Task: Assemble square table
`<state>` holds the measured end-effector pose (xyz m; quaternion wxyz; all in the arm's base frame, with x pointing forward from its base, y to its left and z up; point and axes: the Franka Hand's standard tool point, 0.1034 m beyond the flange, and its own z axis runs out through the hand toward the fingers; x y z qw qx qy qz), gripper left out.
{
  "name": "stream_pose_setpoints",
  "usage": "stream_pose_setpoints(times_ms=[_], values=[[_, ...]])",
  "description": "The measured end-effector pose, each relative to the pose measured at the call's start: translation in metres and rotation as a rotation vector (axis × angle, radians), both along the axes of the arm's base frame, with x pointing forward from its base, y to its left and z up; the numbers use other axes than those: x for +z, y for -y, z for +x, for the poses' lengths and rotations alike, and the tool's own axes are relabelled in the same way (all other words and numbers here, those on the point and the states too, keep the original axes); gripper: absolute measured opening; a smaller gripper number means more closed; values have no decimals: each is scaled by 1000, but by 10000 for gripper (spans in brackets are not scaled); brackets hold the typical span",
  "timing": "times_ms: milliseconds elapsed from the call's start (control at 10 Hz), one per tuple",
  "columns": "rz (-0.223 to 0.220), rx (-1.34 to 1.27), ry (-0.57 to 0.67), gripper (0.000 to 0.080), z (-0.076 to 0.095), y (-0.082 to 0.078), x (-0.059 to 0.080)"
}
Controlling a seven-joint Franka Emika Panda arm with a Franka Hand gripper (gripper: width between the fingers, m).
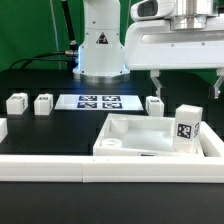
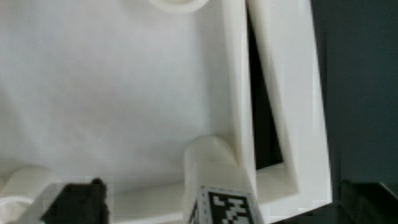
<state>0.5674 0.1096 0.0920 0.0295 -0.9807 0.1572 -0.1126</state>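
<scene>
The square table's white tabletop (image 1: 140, 142) lies like a shallow tray with a raised rim near the front rail. One white leg (image 1: 186, 125) with a black-and-white tag stands upright in its corner at the exterior view's right. My gripper (image 1: 187, 86) hangs just above that leg, open, with its fingers (image 1: 155, 82) spread wider than the leg and nothing held. In the wrist view the tagged leg (image 2: 221, 196) stands against the tabletop's rim (image 2: 267, 100), in line with the gap of my gripper (image 2: 219, 208). More loose legs (image 1: 43, 103) (image 1: 15, 102) (image 1: 155, 105) lie on the black table.
The marker board (image 1: 98, 101) lies flat behind the tabletop. A long white rail (image 1: 80, 166) runs along the front. The robot's base (image 1: 100, 45) stands at the back. Another white block (image 1: 2, 128) shows at the exterior view's left edge.
</scene>
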Motion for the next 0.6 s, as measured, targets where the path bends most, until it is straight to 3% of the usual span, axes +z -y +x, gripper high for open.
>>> stream_pose_setpoints(times_ms=[100,200,300,400,600], values=[[-28,103,-3,648,-3,1,-2],[-51,209,-33,648,-20,3,-12],[-56,281,-83,648,-41,2,-17],[-43,299,-135,648,-50,0,-15],[-50,294,-118,648,-47,2,-17]])
